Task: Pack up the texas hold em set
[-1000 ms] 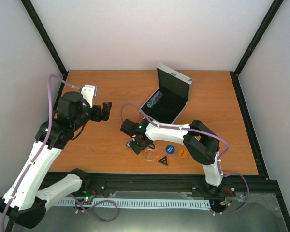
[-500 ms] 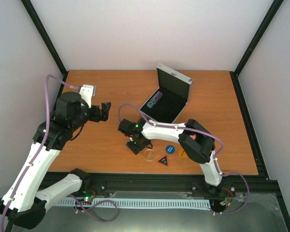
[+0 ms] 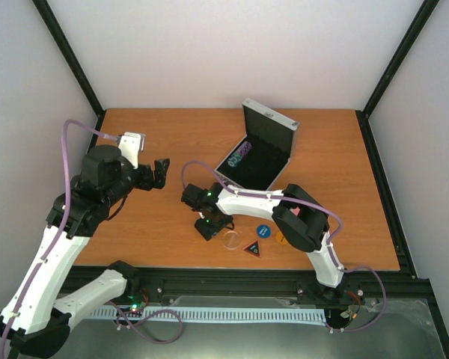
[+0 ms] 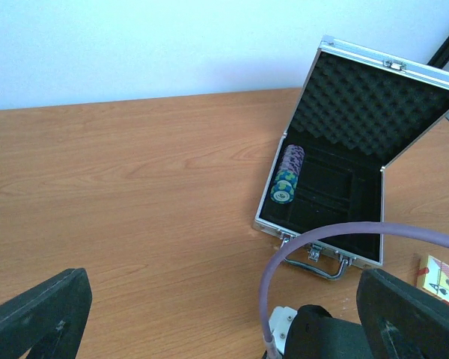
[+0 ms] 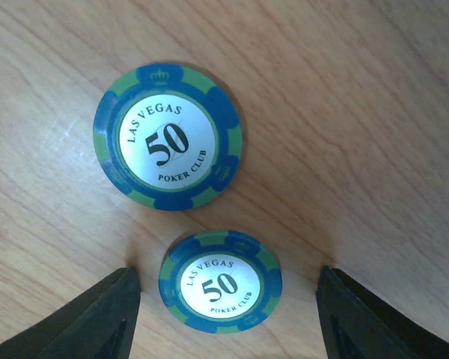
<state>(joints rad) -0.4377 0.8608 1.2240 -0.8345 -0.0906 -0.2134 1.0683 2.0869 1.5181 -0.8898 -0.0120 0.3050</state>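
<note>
The silver case (image 3: 263, 149) stands open at the back of the table, lid up, with a row of poker chips (image 3: 241, 155) in its black lining; the left wrist view shows the case (image 4: 337, 224) and those chips (image 4: 287, 173) too. My right gripper (image 3: 206, 226) points down at the table in front of the case. It is open, and a blue-green "50" chip (image 5: 220, 281) lies between its fingers (image 5: 97, 318) with a gap on each side. A second "50" chip (image 5: 168, 135) lies just beyond. My left gripper (image 3: 159, 173) hovers wide open to the left, holding nothing.
A clear round button (image 3: 230, 239), a triangular button (image 3: 253, 247), a blue round button (image 3: 263, 231) and an orange one (image 3: 282, 238) lie near the front edge, right of the right gripper. A red-backed card deck (image 4: 443, 279) shows at the right edge of the left wrist view.
The right gripper has shifted a little to the left over the table. The left arm has drifted slightly left. Nothing was picked up.
</note>
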